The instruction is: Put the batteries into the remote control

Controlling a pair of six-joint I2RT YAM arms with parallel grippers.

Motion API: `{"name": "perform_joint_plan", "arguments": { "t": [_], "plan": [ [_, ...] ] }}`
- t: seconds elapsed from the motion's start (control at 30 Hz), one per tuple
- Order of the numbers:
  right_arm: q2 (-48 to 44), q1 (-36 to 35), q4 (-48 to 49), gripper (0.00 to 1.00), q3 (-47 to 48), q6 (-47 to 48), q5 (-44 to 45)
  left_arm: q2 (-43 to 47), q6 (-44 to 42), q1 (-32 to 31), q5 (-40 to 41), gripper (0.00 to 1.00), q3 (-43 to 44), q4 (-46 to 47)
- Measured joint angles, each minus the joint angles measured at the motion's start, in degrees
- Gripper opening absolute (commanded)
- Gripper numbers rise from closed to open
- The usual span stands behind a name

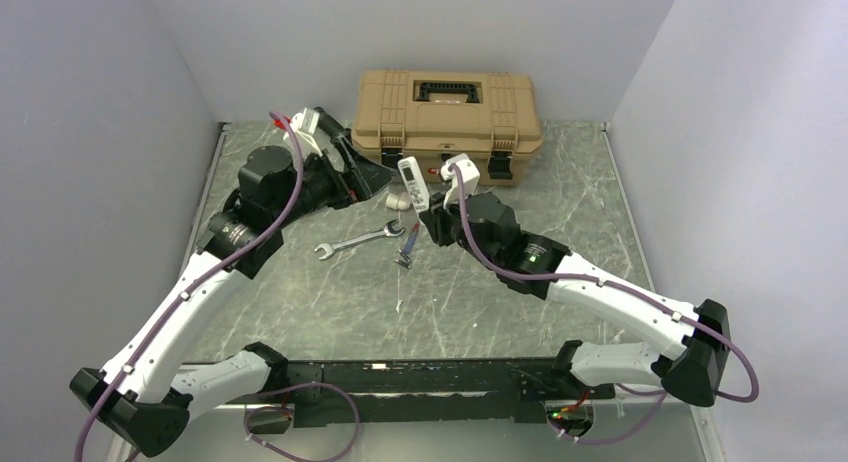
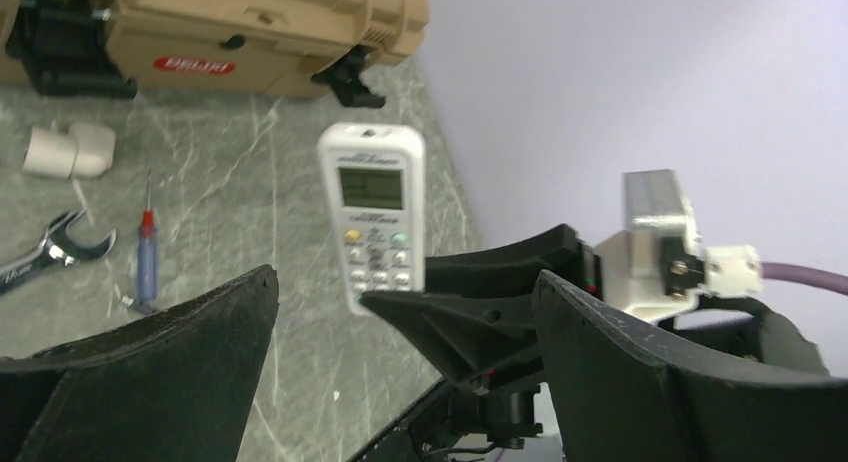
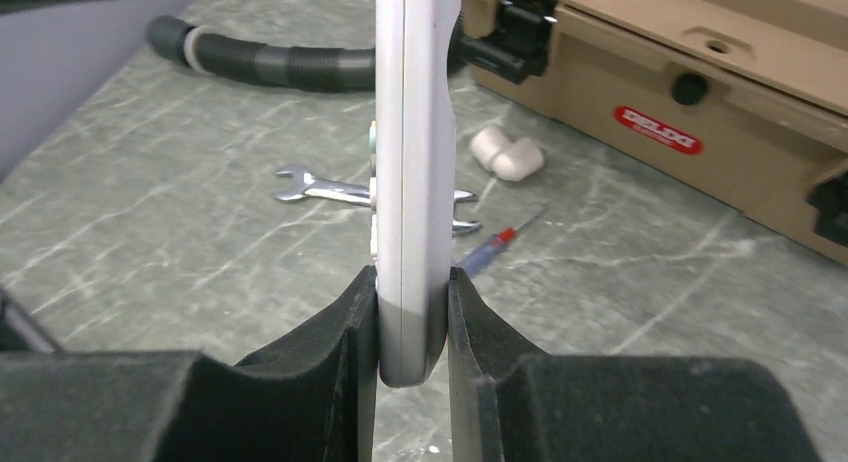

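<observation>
1. One remote control is held up off the table, its lower end pinched between the right gripper's pads
2. The left gripper hangs near it with jaws spread wide, holding nothing
3. On the marble table below lie one wrench, one red-and-blue screwdriver and one white pipe elbow
4. One closed tan tool case sits behind them, by the back wall

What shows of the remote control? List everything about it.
The remote control is a slim white plastic handset with a pale display window near its top and rows of small buttons below, a few coloured. It stands upright above the table, display end up, its lower end clamped front and back by the right gripper. Nothing else touches it.
</observation>
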State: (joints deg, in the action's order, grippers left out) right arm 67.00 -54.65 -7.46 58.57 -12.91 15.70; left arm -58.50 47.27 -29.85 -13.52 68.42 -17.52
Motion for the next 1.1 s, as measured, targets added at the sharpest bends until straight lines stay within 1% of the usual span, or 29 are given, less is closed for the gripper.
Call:
{"name": "perform_joint_plan", "arguments": {
  "t": [0.17,0.3,0.43,0.63,0.83,1.03,1.07,1.1],
  "plan": [
    [0.11,-2.84,-3.02,0.0,0.5,2.49,7.61,-1.86,1.81,-0.81,2.56,0.99,0.42,-5.2],
    [0.63,-5.55,-3.28,0.0,1.55,4.44,10.21,-3.54,3.17,-1.27,4.24,0.99,2.86,-8.61],
    [1.7,-8.28,-3.26,0.0,2.67,6.32,12.52,-4.39,4.59,-1.79,5.86,0.99,5.11,-10.01],
    [2.56,-10.19,-3.04,0.0,3.26,7.19,12.39,-4.46,5.62,-2.86,7.37,0.99,5.2,-10.23],
    [0.74,-10.21,-1.79,0.0,3.26,5.11,10.14,-4.04,5.64,-2.99,7.41,0.99,3.72,-9.75],
    [-0.15,-10.16,-0.72,0.0,3.26,2.29,6.19,-3.8,5.62,-3.19,7.3,0.82,2.49,-8.17],
    [-0.15,-10.19,-0.5,0.0,3.26,1.9,5.64,-3.69,5.64,-3.19,7.26,0.79,2.27,-7.72],
    [-0.15,-10.21,-0.24,0.0,3.26,1.46,4.92,-3.56,5.6,-3.19,7.17,0.73,2.05,-7.19]
  ]
}}
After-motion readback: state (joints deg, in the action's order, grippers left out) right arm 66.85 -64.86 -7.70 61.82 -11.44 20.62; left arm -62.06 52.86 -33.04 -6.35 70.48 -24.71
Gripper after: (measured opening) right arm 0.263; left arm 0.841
